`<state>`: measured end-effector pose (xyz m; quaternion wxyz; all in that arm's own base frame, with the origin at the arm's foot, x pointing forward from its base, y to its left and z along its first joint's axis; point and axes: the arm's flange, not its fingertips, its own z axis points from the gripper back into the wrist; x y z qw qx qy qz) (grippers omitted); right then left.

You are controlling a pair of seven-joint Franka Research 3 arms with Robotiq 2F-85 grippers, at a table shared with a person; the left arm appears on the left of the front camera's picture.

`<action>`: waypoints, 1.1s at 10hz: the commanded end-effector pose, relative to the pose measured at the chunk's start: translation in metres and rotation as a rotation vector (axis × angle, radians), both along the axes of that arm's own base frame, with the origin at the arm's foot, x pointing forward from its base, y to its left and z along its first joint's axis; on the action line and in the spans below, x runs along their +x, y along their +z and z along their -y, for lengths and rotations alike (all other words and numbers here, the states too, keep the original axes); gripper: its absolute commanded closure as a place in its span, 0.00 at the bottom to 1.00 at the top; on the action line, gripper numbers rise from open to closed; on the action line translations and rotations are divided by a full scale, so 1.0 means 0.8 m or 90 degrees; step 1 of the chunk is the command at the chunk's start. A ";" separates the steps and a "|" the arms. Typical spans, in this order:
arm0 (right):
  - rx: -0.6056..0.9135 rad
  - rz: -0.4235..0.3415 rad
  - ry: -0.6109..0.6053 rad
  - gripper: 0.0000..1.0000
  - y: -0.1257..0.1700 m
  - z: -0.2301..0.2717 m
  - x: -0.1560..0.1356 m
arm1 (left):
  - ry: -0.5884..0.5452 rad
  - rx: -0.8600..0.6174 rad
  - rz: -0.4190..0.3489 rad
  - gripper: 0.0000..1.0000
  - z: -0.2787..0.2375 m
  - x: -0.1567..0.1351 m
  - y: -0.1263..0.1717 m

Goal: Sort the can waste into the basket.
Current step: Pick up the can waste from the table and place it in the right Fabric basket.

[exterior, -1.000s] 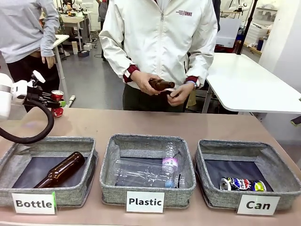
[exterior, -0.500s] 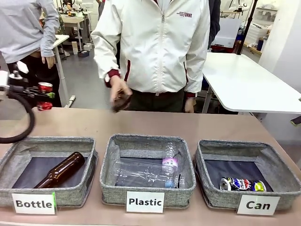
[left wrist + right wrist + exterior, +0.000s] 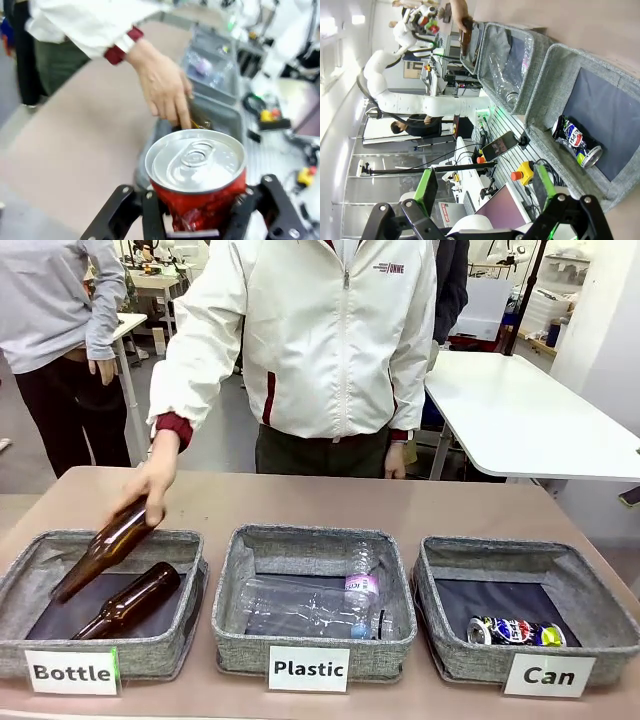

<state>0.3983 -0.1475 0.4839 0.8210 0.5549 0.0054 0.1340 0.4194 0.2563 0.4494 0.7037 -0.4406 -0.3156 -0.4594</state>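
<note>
A red crushed can (image 3: 197,187) stands upright between the fingers of my left gripper (image 3: 197,222), which is shut on it above the table's left end. The grey basket labelled "Can" (image 3: 520,550) sits at the front right of the table. A black Pepsi crushed can (image 3: 515,631) lies on its dark lining. In the right wrist view the same basket (image 3: 555,57) and can (image 3: 576,141) lie beyond my right gripper (image 3: 485,187), which is open and holds nothing.
A person at the far side lowers a brown bottle (image 3: 100,550) by hand (image 3: 150,485) into the "Bottle" basket (image 3: 110,540), where another brown bottle (image 3: 130,602) lies. The middle "Plastic" basket (image 3: 315,535) holds clear plastic bottles. A white table (image 3: 530,420) stands behind.
My left gripper has carried the red can leftward out of the front view. The person has moved the brown bottle from chest height down into the "Bottle" basket.
</note>
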 end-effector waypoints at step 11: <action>-0.007 0.012 0.007 0.00 0.001 0.002 -0.001 | 0.044 -0.082 0.109 1.00 -0.145 -0.077 0.026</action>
